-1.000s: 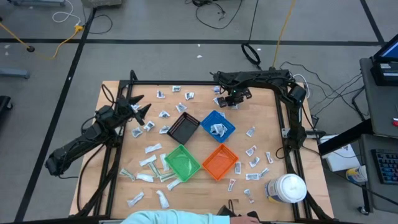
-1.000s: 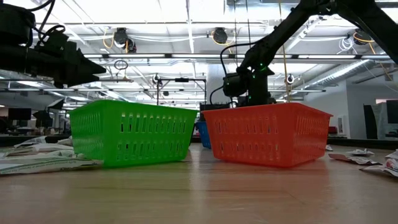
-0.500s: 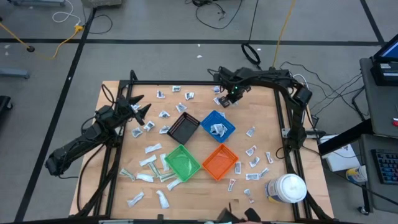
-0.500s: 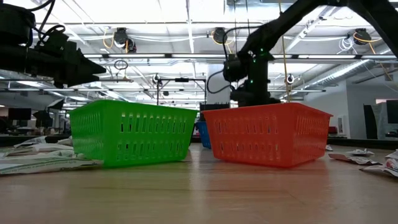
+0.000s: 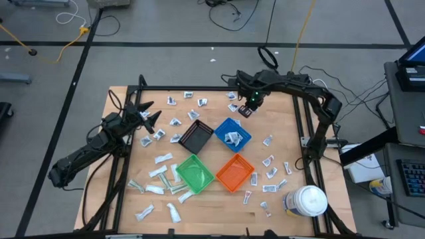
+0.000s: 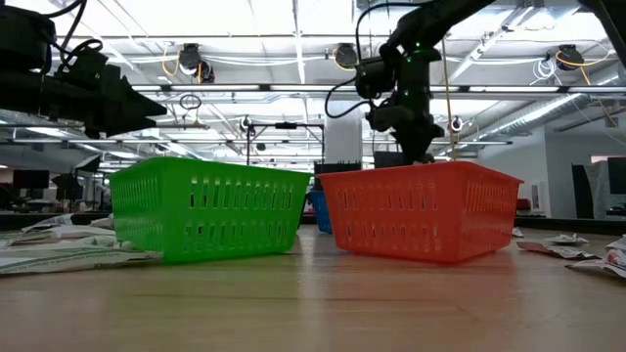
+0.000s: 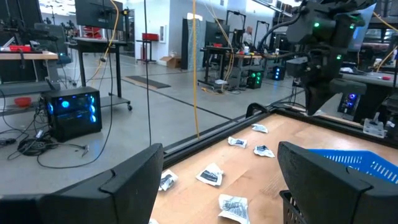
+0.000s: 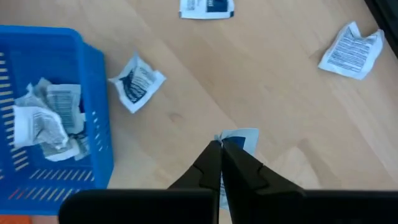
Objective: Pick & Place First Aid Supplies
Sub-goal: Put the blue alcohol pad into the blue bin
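Observation:
My right gripper (image 5: pixel 246 108) is over the table's far part, beyond the blue bin (image 5: pixel 232 133), raised above the wood. It is shut on a small white packet with blue print (image 8: pixel 241 138). In the low view it hangs high behind the orange bin (image 6: pixel 419 223). My left gripper (image 5: pixel 150 115) waits open and empty at the table's left, its fingers wide apart in the left wrist view (image 7: pixel 217 180). Many small white packets lie flat on the wood, such as one beside the blue bin (image 8: pixel 137 83). Crumpled packets (image 8: pixel 46 118) lie in the blue bin. My right gripper pinches the white packet by one edge (image 8: pixel 231 140) between its two shut fingertips. The fingers come from above, pointing down. The packet sticks out beside the fingertips, lifted clear of the table.
Black bin (image 5: pixel 196 137), green bin (image 5: pixel 194 172) and orange bin (image 5: pixel 235 172) stand with the blue one mid-table. A large white jar (image 5: pixel 305 200) stands at the near right corner. Loose packets lie along the far edge (image 8: pixel 351 51), left side and right side.
My right gripper has risen from the table at the far side, fingers shut, carrying the packet up with it. A person's pale sleeve at the table's near edge has gone out of view.

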You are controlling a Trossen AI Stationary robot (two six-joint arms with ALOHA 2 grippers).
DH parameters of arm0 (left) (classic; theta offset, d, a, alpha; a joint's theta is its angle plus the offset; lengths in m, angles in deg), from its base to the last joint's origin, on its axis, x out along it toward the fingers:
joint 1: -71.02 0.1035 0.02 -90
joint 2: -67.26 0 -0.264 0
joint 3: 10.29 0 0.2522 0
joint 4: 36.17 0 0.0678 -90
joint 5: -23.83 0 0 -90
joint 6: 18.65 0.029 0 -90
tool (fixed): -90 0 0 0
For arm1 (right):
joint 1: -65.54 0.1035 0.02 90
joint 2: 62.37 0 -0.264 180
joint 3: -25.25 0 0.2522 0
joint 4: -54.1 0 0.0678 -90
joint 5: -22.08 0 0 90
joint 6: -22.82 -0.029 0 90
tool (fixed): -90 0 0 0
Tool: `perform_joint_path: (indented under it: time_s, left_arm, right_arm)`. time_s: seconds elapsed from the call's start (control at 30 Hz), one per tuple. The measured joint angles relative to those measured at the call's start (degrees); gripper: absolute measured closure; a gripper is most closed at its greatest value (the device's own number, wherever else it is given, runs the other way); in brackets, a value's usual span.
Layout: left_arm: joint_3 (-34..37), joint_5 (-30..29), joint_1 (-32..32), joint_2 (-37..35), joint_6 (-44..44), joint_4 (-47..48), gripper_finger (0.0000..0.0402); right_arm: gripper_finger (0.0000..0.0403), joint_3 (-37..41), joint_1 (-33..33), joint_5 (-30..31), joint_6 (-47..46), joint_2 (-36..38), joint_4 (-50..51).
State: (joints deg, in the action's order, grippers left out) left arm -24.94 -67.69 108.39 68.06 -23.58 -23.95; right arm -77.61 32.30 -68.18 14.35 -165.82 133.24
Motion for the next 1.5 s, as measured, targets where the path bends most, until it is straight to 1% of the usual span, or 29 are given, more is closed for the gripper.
perform_joint_path:
  time_s: [0.13,0.53,0.7,0.93,1.2,1.5]
  left_arm:
    - [0.0,0.0,0.0,0.0,0.0,0.0,0.0078]
    - [0.0,0.0,0.0,0.0,0.0,0.0,0.0078]
    - [0.0,0.0,0.0,0.0,0.0,0.0,0.0078]
    - [0.0,0.0,0.0,0.0,0.0,0.0,0.0078]
    - [0.0,0.0,0.0,0.0,0.0,0.0,0.0078]
    - [0.0,0.0,0.0,0.0,0.0,0.0,0.0078]
  right_arm:
    - [0.0402,0.0,3.0,0.1,-0.1,0.3,-1.0]
    - [0.0403,0.0,17.7,-0.1,0.0,0.2,-6.0]
    - [0.0403,0.0,21.6,-0.1,-0.3,0.2,-6.1]
    - [0.0403,3.4,23.6,0.0,-1.2,-0.5,-12.5]
    - [0.0403,8.7,24.0,0.1,-1.3,-0.9,-18.4]
    - [0.0398,12.7,24.0,0.2,-1.1,-0.9,-22.1]
